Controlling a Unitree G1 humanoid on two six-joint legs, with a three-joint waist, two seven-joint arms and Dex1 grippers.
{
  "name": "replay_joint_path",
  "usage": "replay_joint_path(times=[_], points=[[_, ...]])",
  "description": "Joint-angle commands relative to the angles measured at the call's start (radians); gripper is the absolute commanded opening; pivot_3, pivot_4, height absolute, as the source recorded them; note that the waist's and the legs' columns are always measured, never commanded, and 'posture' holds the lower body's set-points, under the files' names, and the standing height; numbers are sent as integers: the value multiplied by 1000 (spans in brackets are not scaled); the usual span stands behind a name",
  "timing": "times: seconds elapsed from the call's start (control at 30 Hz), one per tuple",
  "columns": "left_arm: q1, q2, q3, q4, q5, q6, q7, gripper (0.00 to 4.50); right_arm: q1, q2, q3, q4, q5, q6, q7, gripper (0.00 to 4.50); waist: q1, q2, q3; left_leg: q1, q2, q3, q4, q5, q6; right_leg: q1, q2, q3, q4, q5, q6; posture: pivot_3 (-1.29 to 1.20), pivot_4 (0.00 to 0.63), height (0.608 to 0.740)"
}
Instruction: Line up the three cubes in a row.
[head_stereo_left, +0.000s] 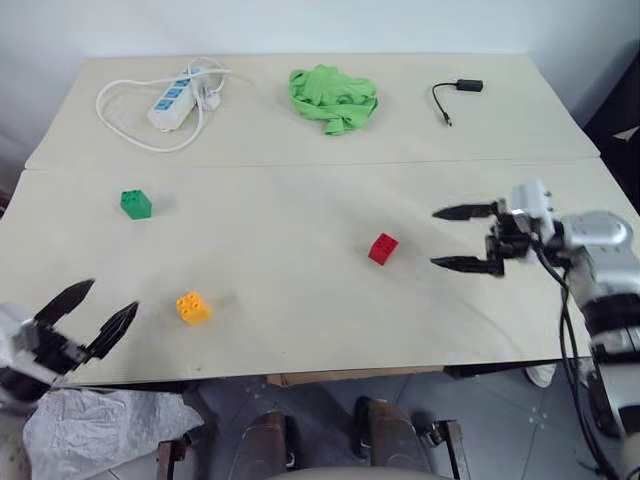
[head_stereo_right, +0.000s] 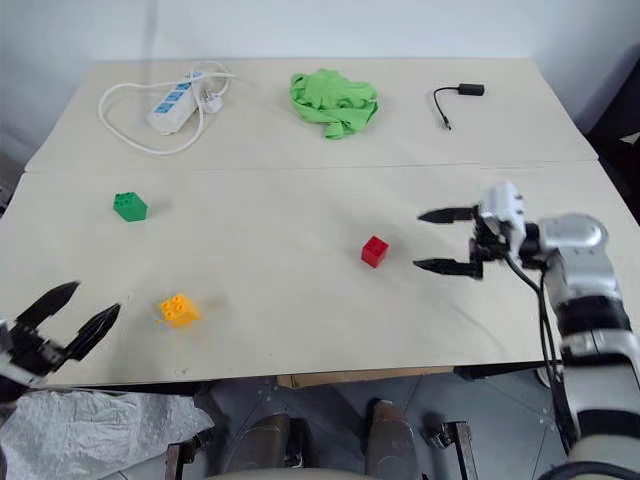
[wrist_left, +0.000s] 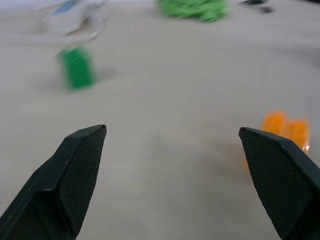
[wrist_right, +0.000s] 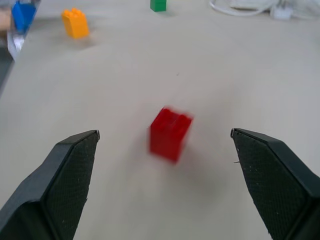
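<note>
Three cubes lie apart on the beige table (head_stereo_left: 300, 330). The green cube (head_stereo_left: 135, 204) sits at the left, the orange-yellow cube (head_stereo_left: 193, 307) near the front left, the red cube (head_stereo_left: 382, 248) right of the middle. My right gripper (head_stereo_left: 464, 238) is open, pointing left at the red cube (wrist_right: 170, 133) from a short way off, with nothing between its fingers. My left gripper (head_stereo_left: 90, 315) is open at the table's front left corner, empty, just left of the orange-yellow cube (wrist_left: 286, 131). The green cube (wrist_left: 77, 68) shows farther off in the left wrist view.
A white power strip (head_stereo_left: 178, 96) with its coiled cord lies at the back left. A crumpled light-green cloth (head_stereo_left: 333, 98) is at the back centre, a small black adapter with cable (head_stereo_left: 456, 94) at the back right. Crumpled white paper (head_stereo_left: 100, 425) lies below the front left edge.
</note>
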Motion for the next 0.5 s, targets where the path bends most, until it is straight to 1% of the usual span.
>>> replay_joint_path(times=[0.03,0.1,0.13,0.2,0.27,0.33,0.4,0.5], points=[[22,-2,-29,-100,-11,-14,-29,4500,45,8,-63,-159,-10,86,-120,4423,5,0,0,0,0,0,0,0,0,0,-1,0,0,0,0,0,150,740],[13,19,-70,-142,-18,-6,-75,4500,57,14,-56,-229,-60,136,-210,4423,9,0,0,1,0,0,2,0,0,0,-1,1,2,2,-2,0,150,740],[-5,35,-88,-156,-23,1,-93,4500,57,16,-56,-262,-65,165,-232,4423,10,0,0,1,1,1,2,1,0,0,-1,1,2,3,-3,0,150,740],[-80,90,-149,-192,-21,17,-136,4500,46,27,-61,-329,-55,238,-275,4423,17,0,0,1,2,0,2,1,-2,-1,-1,1,3,5,-5,0,150,740],[-160,144,-217,-205,-11,33,-181,4500,23,15,-21,-373,-128,312,-342,4423,21,0,0,0,2,1,2,2,-2,-3,-1,1,4,5,-7,0,150,740],[-266,183,-290,-189,2,54,-209,4500,-12,15,16,-403,-189,395,-407,4423,20,0,0,-1,1,4,2,2,-2,-7,-1,4,8,5,-8,0,150,740],[-342,215,-356,-170,24,71,-242,4500,-35,25,33,-432,-199,475,-431,4423,19,0,0,-2,1,7,2,2,-1,-11,0,5,9,5,-8,0,150,740],[-455,232,-451,-108,49,90,-289,4500,-90,43,87,-479,-236,637,-483,4423,16,0,0,-2,-1,10,0,2,-1,-13,0,5,9,5,-8,0,150,740]])
